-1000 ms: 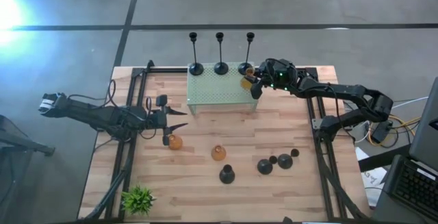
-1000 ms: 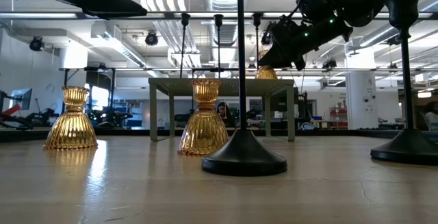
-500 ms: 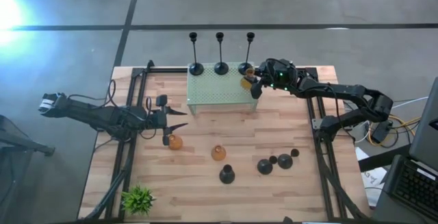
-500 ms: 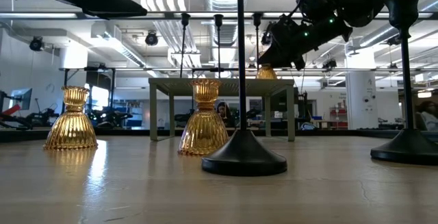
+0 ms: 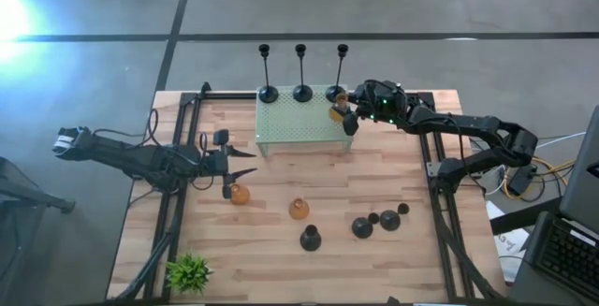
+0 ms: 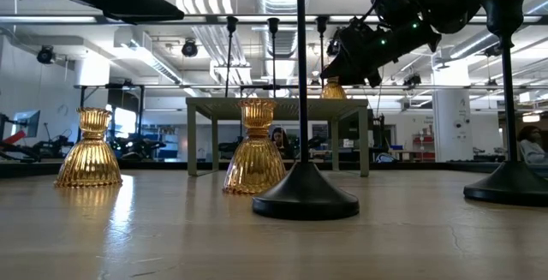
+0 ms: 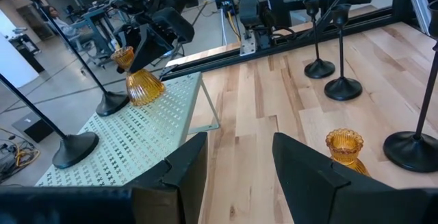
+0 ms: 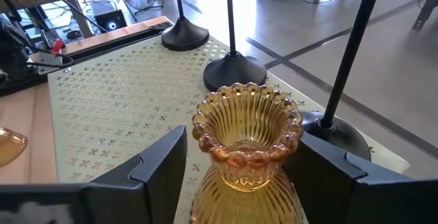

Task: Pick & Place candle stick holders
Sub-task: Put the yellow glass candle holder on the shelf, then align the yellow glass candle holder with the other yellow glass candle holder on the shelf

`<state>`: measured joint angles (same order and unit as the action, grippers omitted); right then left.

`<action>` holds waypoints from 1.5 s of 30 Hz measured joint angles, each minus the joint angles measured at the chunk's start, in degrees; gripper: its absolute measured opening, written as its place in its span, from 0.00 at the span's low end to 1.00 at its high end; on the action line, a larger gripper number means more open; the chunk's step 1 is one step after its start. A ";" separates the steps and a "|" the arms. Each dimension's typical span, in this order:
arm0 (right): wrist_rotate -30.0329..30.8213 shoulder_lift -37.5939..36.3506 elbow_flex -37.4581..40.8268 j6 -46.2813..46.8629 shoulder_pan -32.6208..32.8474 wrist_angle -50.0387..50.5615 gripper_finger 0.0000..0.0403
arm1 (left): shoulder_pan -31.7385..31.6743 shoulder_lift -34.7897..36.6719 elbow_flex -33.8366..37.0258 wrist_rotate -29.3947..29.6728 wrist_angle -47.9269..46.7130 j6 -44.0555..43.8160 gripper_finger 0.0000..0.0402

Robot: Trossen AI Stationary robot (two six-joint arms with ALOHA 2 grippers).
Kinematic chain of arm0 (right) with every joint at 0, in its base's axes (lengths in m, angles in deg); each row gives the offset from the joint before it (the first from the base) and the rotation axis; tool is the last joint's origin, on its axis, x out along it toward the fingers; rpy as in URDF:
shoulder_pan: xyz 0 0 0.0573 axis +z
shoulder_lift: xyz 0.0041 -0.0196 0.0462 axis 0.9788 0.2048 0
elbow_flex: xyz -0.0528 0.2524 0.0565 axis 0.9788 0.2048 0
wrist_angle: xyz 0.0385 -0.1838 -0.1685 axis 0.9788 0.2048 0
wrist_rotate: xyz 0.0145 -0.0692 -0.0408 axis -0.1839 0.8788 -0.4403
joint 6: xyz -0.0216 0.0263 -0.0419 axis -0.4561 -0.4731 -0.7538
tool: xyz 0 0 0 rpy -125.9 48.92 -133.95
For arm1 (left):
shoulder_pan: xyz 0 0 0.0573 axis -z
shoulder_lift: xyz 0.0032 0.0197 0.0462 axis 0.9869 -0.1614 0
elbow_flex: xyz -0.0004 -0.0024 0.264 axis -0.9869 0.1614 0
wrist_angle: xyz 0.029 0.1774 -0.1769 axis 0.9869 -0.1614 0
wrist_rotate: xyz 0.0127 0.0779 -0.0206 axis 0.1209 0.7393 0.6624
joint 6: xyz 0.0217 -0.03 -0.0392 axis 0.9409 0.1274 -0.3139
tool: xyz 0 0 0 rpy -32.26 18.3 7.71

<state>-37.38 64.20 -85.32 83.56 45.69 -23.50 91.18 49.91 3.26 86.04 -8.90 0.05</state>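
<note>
Now, starting at the surface's left edge, the left hand waits with its fingers apart, well above the wood, an amber holder standing just nearer. A second amber holder sits nearer the middle, and a plant marks the near-left corner.

Further right, the green stand fills the middle of the far edge, with three tall stems lined along its back. At its right end the right hand straddles the third amber holder, a finger on either side; whether it is clamped or already slack I cannot tell. That holder looks to be at or just over the stand's top, beside the rightmost stem.

To finish this placement well, I'd judge the holder should sit flat before the fingers part, then the hand should lift straight up. The nearest stem's base is close, so any sideways drift could knock it.

Towards the near-right corner, the dark domes cluster, well apart from the work.
</note>
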 joint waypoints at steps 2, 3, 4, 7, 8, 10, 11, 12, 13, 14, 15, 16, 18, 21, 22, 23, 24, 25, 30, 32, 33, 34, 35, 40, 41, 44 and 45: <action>-0.13 0.00 0.00 -0.12 0.00 0.08 0.58 | 0.01 0.02 0.00 -0.17 0.00 -0.01 0.42; -0.18 0.00 -0.02 -0.22 0.00 0.20 0.58 | 0.00 0.00 0.00 -0.19 0.00 0.00 0.42; -0.23 -0.03 -0.02 -0.24 0.00 0.33 0.59 | 0.01 0.01 0.00 -0.28 0.00 0.00 0.42; -0.31 -0.72 -0.02 -0.39 0.00 1.32 0.59 | 0.01 0.02 0.00 -0.31 -0.02 0.00 0.42; -0.33 -1.17 -0.02 -0.57 0.00 2.10 0.59 | -0.01 0.00 0.00 -0.31 -0.02 0.00 0.42; -0.40 -2.44 -0.02 -1.02 0.00 4.06 0.59 | 0.01 0.01 0.00 -0.31 -0.02 0.00 0.42; -0.47 -3.16 -0.02 -1.09 -0.01 5.08 0.58 | -0.01 0.02 0.00 -0.29 -0.02 -0.01 0.42; -0.48 -4.03 -0.02 -1.09 0.00 6.07 0.58 | 0.01 0.02 0.00 -0.28 -0.02 0.00 0.42; -0.48 -4.88 -0.02 -1.10 0.00 7.06 0.58 | 0.01 0.02 0.00 -0.28 -0.03 0.00 0.42; -0.48 -5.76 -0.02 -1.12 -0.01 8.07 0.57 | 0.01 0.01 0.00 -0.28 -0.04 -0.01 0.42; -0.48 -6.76 -0.02 -1.14 0.00 9.17 0.57 | 0.00 0.02 0.00 -0.28 -0.03 0.00 0.42; -0.50 -7.83 -0.02 -1.14 0.00 10.16 0.57 | 0.00 0.00 0.00 -0.28 -0.03 -0.01 0.42; -0.48 -10.04 -0.04 -1.18 0.00 12.37 0.57 | 0.00 0.02 0.00 -0.28 -0.04 -0.02 0.42; -0.48 -13.43 -0.04 -0.91 0.01 16.18 0.58 | 0.01 0.00 0.00 -0.26 -0.04 -0.02 0.42; -0.50 -14.63 -0.04 -0.46 0.11 17.73 0.58 | 0.01 0.00 0.00 -0.26 -0.04 -0.02 0.42; -0.49 -15.72 -0.02 -0.23 0.33 19.21 0.58 | 0.01 0.00 0.00 -0.26 -0.04 -0.01 0.42; -0.52 -16.76 -0.02 -0.20 0.62 20.67 0.57 | 0.00 0.00 0.00 -0.26 -0.02 -0.02 0.42; -0.55 -17.75 -0.02 -0.21 0.93 22.22 0.57 | 0.01 0.00 0.00 -0.26 -0.02 -0.01 0.42; -0.96 -21.39 0.06 0.34 3.17 28.87 0.53 | 0.01 0.00 0.00 -0.28 0.00 -0.02 0.42; -2.90 -22.07 0.18 2.10 4.40 30.44 0.52 | 0.01 0.00 0.00 -0.30 0.04 -0.02 0.42; -4.63 -22.31 0.26 3.08 5.11 31.02 0.50 | 0.01 0.02 0.00 -0.31 0.06 -0.02 0.42; -6.69 -22.56 0.38 4.11 5.90 31.46 0.49 | 0.01 0.00 0.00 -0.31 0.07 -0.01 0.42; -8.66 -22.77 0.48 5.09 6.84 31.52 0.48 | 0.00 0.01 0.00 -0.31 0.07 -0.01 0.42; -10.67 -23.37 0.48 6.69 13.67 31.32 0.40 | 0.01 0.00 0.00 -0.33 0.18 0.20 0.42; -10.65 -23.34 0.48 6.58 14.97 31.42 0.38 | 0.01 0.00 0.00 -0.33 0.25 0.20 0.42; -10.60 -23.28 0.46 6.49 18.71 31.40 0.33 | 0.01 0.01 0.00 -0.34 0.50 0.20 0.42; -10.58 -23.28 0.48 6.49 19.84 31.38 0.31 | 0.00 0.00 0.00 -0.34 0.50 0.20 0.42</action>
<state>-47.96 40.92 -84.85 90.05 65.53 7.88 91.18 49.91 3.26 85.70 -8.40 0.24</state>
